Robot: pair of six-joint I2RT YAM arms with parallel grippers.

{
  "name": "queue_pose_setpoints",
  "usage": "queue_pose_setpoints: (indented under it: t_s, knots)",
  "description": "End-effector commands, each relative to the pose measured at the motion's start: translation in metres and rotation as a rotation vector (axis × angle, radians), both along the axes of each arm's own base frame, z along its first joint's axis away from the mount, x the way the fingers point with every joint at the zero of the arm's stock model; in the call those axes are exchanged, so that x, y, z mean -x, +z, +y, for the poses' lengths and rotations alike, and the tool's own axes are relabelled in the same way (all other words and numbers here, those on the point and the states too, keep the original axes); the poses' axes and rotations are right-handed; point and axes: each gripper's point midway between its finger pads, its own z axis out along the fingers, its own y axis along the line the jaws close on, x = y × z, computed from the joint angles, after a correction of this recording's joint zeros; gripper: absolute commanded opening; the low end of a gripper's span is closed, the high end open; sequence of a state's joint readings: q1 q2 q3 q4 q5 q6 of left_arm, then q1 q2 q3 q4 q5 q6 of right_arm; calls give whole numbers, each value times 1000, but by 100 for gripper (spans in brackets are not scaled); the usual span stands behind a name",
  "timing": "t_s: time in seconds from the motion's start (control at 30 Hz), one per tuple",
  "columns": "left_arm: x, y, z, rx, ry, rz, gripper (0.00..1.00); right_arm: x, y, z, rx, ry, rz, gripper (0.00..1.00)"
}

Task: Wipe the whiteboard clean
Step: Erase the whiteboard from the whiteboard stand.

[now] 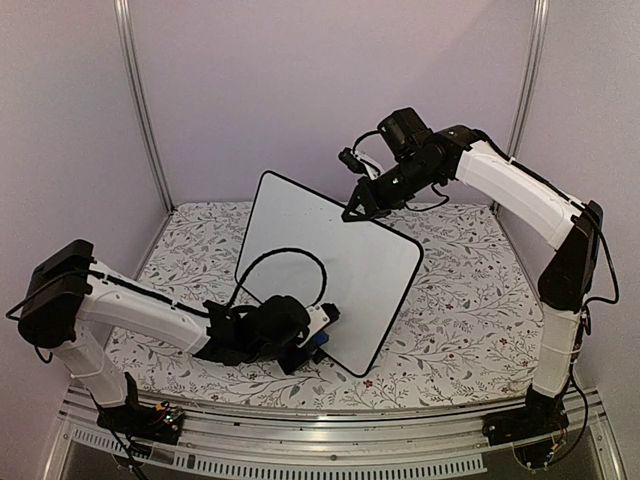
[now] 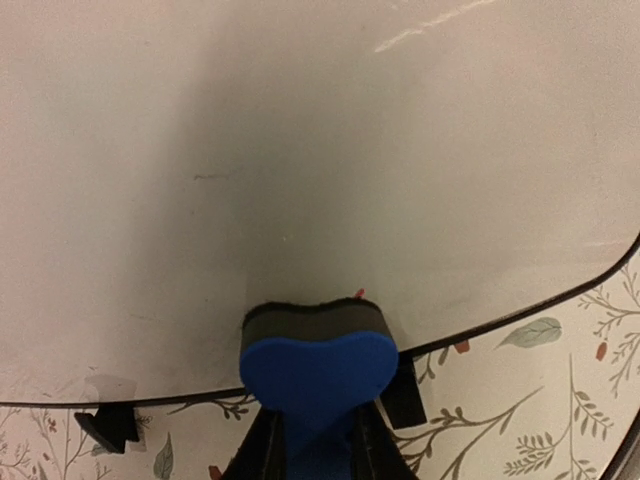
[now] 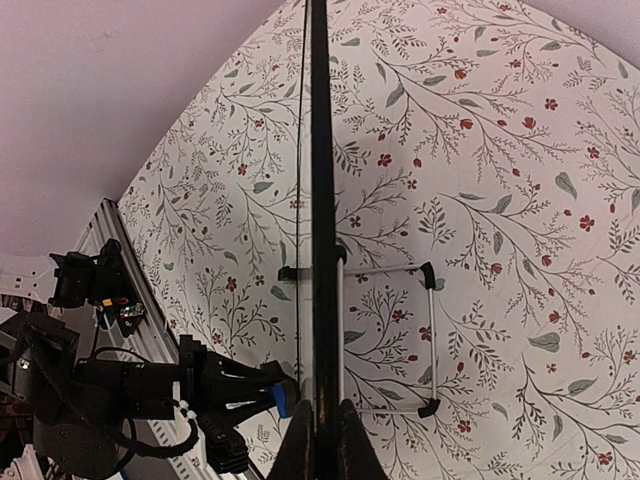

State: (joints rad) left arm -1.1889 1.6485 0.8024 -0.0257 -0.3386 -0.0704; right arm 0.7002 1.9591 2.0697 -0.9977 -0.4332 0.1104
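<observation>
L gripper: narrow, fingers closed on the blue eraser. It grips the stem under the heart-shaped blue back. Dark felt side sits against the whiteboard face, low down, just above the bottom rim.

R gripper: pinched shut on the board's top edge. R wrist view looks straight down the thin black rim, one finger each side.

Board: mid tabletop (floral cover), standing up and leaning, btwn the 2 arms. One lower corner is near the L gripper. Face looks nearly clean in L wrist view, with only a faint short mark left of centre.

Counts:
- whiteboard x1
- eraser x1
- grippers x2, both closed on sth
- black feet under the bottom rim x2 in L wrist view, one each side of the eraser
- wire stand behind the board x1, black-tipped, resting on the tabletop
</observation>
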Motion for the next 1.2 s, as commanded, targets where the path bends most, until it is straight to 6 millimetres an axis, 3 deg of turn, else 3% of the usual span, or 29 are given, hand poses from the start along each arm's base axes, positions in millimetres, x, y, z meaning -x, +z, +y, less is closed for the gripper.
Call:
queue_pose_setpoints:
  t_s: [0.0,0.2,0.33,0.47,0.63,0.73,0.97,1.17]
  knots:
    - [4,16,-20,49,-44,-34,0,17,-29,6,70,50,65,0]
    - [-6,26,-19,73,-3,-85,0,17,-29,6,71,51,67,0]
    - [-27,12,2,0,112,-92,0,18,-29,6,71,49,67,0]
    - [-31,-4,22,-53,163,-65,0,18,-27,6,71,49,63,0]
    - [-41,-9,38,-60,231,-47,0,17,-29,6,71,50,66,0]
    - [-36,-5,30,-27,189,-29,0,18,-28,6,71,50,66,0]
    - [-5,12,-12,50,-1,-40,0,18,-27,5,70,47,64,0]
    - [10,9,-24,50,-62,-41,0,18,-26,5,70,47,62,0]
